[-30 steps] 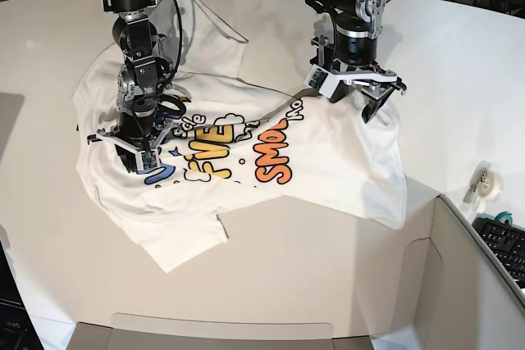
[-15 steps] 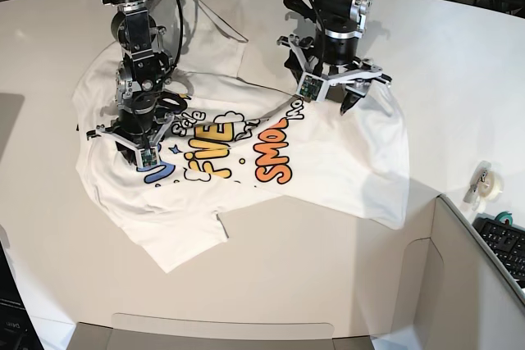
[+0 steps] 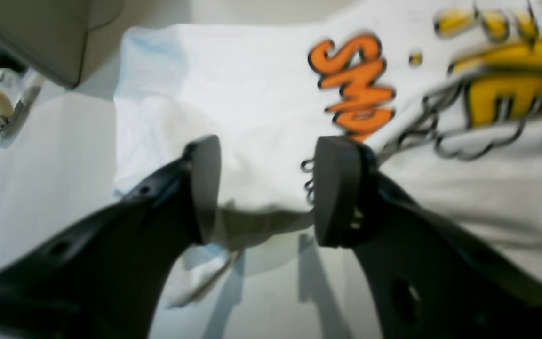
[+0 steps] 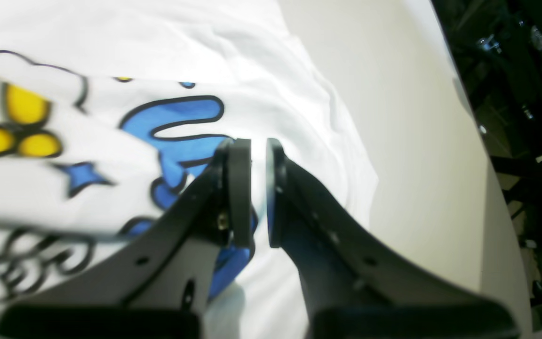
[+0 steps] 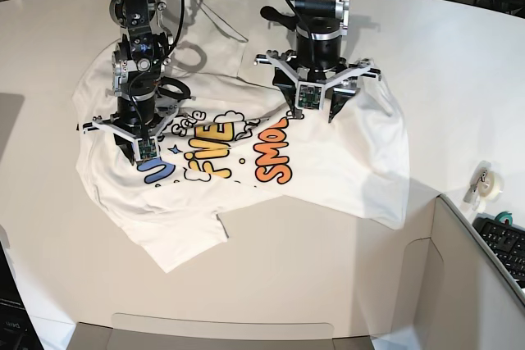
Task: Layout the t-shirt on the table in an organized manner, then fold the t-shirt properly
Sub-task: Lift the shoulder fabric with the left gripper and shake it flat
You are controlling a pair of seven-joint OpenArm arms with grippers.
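The left gripper has swung inward over the t-shirt, jaws apart; right gripper jaws nearly closed.

The t-shirt is lying print-up and rumpled on the table, towards its far side in the base view. The right claw is hanging over the shirt's left part, and the left claw is hanging over its upper middle, just behind the print. A tape roll is sitting on the table well to the right of the shirt, beside a panel at the near right corner.
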